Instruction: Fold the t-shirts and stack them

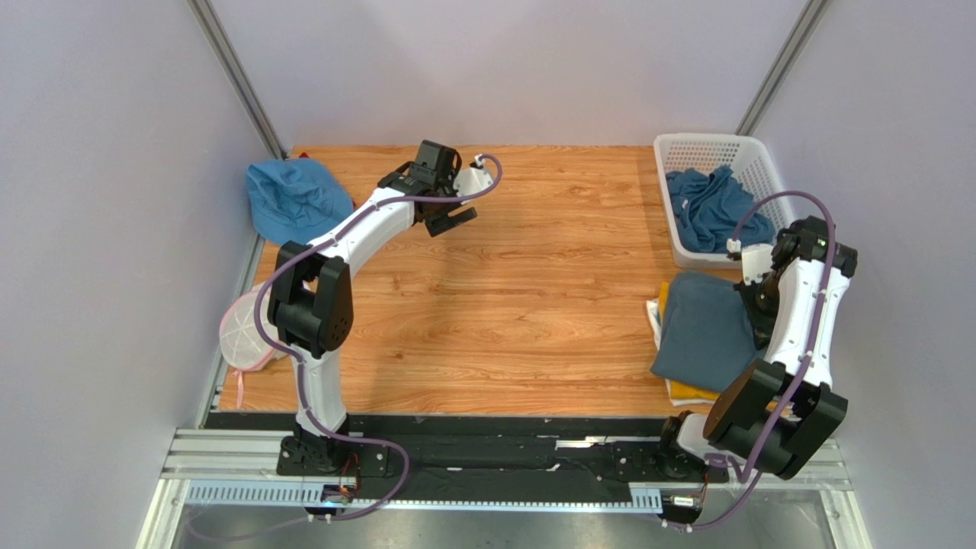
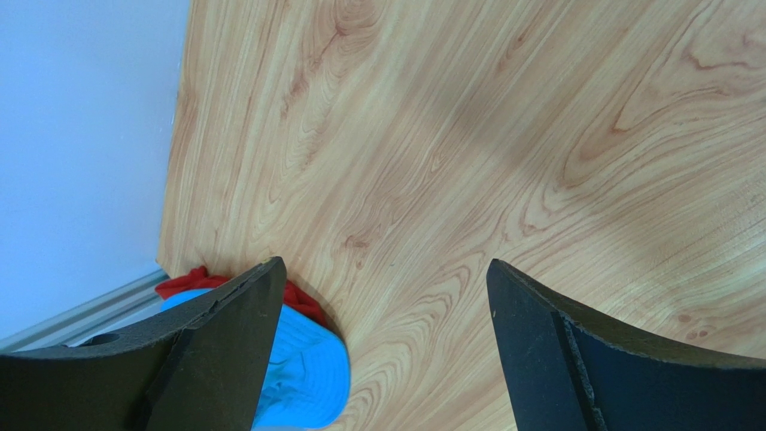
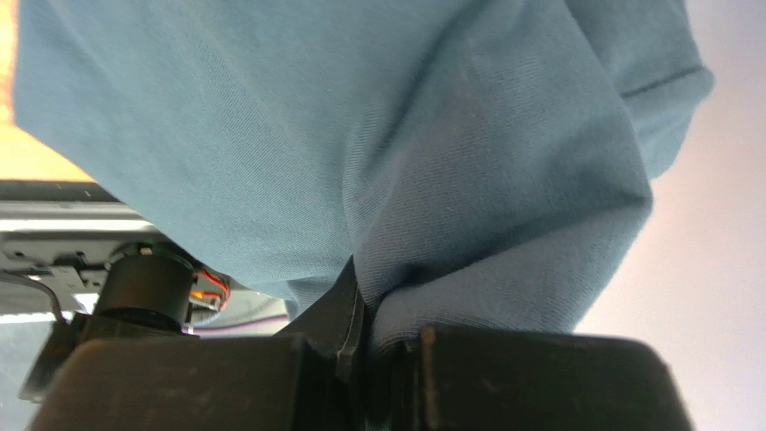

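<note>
A folded slate-blue t-shirt tops a stack at the table's right edge, with mustard-yellow and white cloth showing under it. My right gripper is shut on this shirt's right edge. In the right wrist view the slate-blue cloth fills the frame and is pinched between the shut jaws. More slate-blue t-shirts lie crumpled in the white basket. My left gripper is open and empty over bare wood at the far middle.
A bright blue hat lies at the far left corner, with red cloth under it; it also shows in the left wrist view. A round white mesh pouch with pink edging hangs over the left table edge. Grey walls close both sides.
</note>
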Robot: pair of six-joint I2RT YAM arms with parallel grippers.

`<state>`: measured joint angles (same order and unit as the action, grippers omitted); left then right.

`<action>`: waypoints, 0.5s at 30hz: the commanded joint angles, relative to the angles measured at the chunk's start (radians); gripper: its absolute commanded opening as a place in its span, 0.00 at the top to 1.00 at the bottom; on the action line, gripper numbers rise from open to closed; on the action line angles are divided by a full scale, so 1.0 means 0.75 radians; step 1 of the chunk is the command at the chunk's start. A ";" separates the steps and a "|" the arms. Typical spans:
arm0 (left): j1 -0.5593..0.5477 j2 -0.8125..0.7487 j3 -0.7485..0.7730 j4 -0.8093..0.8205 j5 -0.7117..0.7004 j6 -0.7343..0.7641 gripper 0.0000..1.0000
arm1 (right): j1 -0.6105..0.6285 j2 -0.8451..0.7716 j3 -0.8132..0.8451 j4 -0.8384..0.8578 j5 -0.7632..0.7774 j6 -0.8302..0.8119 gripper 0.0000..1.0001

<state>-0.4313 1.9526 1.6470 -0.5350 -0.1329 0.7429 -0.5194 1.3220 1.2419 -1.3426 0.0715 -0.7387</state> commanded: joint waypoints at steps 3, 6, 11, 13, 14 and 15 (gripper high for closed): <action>-0.006 -0.059 0.015 0.002 0.016 0.010 0.09 | -0.076 0.025 -0.054 0.076 0.148 -0.095 1.00; -0.014 -0.059 0.005 0.000 0.012 0.010 0.09 | -0.085 0.074 -0.024 0.133 0.168 -0.083 1.00; -0.020 -0.053 0.003 -0.002 0.012 0.008 0.09 | -0.085 0.174 0.070 0.182 0.189 -0.044 1.00; -0.020 -0.047 0.005 -0.002 0.010 0.006 0.09 | -0.085 0.201 0.105 0.199 0.211 -0.038 1.00; -0.022 -0.043 0.009 -0.002 0.010 0.008 0.09 | -0.085 0.231 0.115 0.219 0.222 -0.038 1.00; -0.022 -0.039 0.011 -0.002 0.008 0.008 0.09 | -0.085 0.244 0.123 0.231 0.238 -0.036 1.00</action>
<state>-0.4427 1.9526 1.6470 -0.5362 -0.1329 0.7437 -0.5747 1.4727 1.2602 -1.2503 0.1677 -0.7708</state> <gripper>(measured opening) 0.913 0.068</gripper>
